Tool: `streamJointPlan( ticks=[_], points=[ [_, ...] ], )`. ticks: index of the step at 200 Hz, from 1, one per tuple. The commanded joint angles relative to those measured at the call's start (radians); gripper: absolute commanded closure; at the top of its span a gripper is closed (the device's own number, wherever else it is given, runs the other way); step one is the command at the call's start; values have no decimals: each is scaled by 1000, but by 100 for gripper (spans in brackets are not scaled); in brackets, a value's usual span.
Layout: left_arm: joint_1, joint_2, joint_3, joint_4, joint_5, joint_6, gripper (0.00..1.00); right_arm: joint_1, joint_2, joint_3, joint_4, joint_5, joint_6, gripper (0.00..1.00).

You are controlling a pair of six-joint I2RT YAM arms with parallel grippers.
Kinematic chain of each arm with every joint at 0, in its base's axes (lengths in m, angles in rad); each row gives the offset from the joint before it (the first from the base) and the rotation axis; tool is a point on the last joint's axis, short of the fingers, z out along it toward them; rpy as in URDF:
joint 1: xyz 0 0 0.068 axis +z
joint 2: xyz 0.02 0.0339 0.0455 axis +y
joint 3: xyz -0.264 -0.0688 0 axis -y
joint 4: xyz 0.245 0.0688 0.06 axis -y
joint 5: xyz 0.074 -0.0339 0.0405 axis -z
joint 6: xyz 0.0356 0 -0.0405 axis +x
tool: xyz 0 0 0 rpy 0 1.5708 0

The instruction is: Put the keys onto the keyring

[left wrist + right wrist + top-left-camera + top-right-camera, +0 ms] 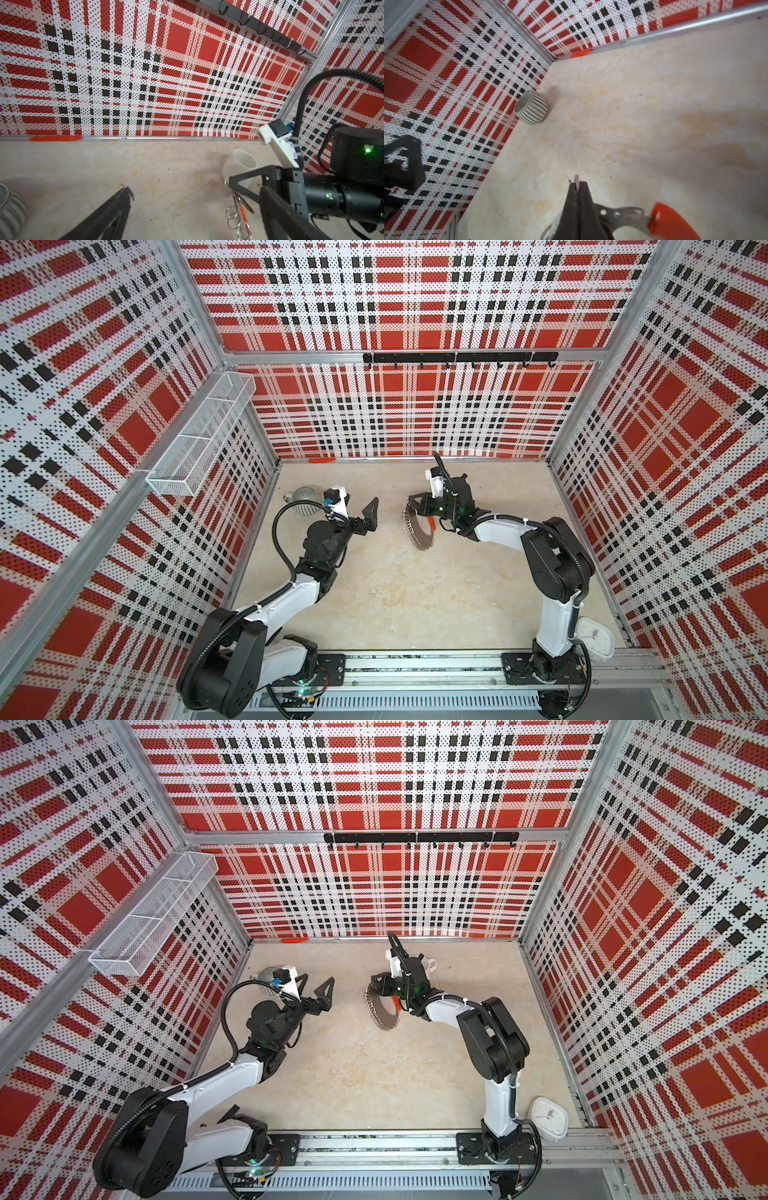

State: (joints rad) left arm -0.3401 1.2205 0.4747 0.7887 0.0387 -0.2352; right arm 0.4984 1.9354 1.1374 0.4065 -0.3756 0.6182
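- Keyring (420, 532) hangs tilted over the beige tabletop (395, 593), its fringe of small wire rings (412, 538) lowest.
- Right gripper (415, 501) is clamped tight on the hoop's grey rim, with the red-orange section (670, 222) just beside the fingers.
- Left gripper (314, 987) hovers near the hoop on its left, jaws spread wide with nothing between them.
- Ribbed grey bowl (305, 499) sits by the left wall.
- White cup (239, 166) stands behind the right gripper.

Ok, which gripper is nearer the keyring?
Right. The right gripper is shut on the keyring; the left gripper stands open, apart from it, over toward the striped bowl.
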Motion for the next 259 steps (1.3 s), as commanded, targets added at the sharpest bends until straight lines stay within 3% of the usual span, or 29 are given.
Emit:
streamJointPlan(
  ticks=[1, 30, 72, 82, 89, 101, 120, 132, 158, 167, 185, 202, 240, 259],
  points=[
    [-8, 22, 11, 7, 6, 0, 2, -53, -15, -125, 44, -13, 9, 100],
    [-15, 66, 39, 7, 12, 5, 2, -94, -50, -230, 40, -29, -44, 100],
    [-32, 117, 65, 8, 12, 2, 2, -94, -48, -234, -15, 17, -96, 100],
    [-34, 116, 65, 8, -2, 1, 2, -96, -71, -238, -19, 38, -99, 82],
    [-36, 109, 61, 6, -17, 5, 2, -96, -100, -247, -23, 66, -104, 61],
    [-36, 90, 53, -9, -81, 12, 2, -97, -170, -265, -37, 139, -132, 41],
    [-36, 57, 44, -69, -271, 30, 2, -98, -324, -320, -39, 309, -215, 24],
    [-35, 41, 40, -101, -403, 58, 2, -99, -421, -358, -29, 476, -287, 17],
    [-34, 19, -16, -72, -620, 185, 2, -152, -518, -424, 23, 1007, -373, 0],
    [-33, 19, -40, -36, -671, 241, 2, -205, -510, -431, 25, 1093, -378, 0],
    [-21, 36, -99, 62, -735, 352, 2, -285, -464, -445, 33, 1100, -430, 0],
    [-7, 71, -149, 156, -772, 426, 2, -299, -420, -474, 59, 1139, -493, 0],
    [45, 155, -189, 258, -791, 381, 2, -319, -374, -714, 551, 1038, -583, 0],
    [82, 179, -201, 298, -751, 327, 2, -331, -356, -679, 479, 993, -567, 0]
  ],
)
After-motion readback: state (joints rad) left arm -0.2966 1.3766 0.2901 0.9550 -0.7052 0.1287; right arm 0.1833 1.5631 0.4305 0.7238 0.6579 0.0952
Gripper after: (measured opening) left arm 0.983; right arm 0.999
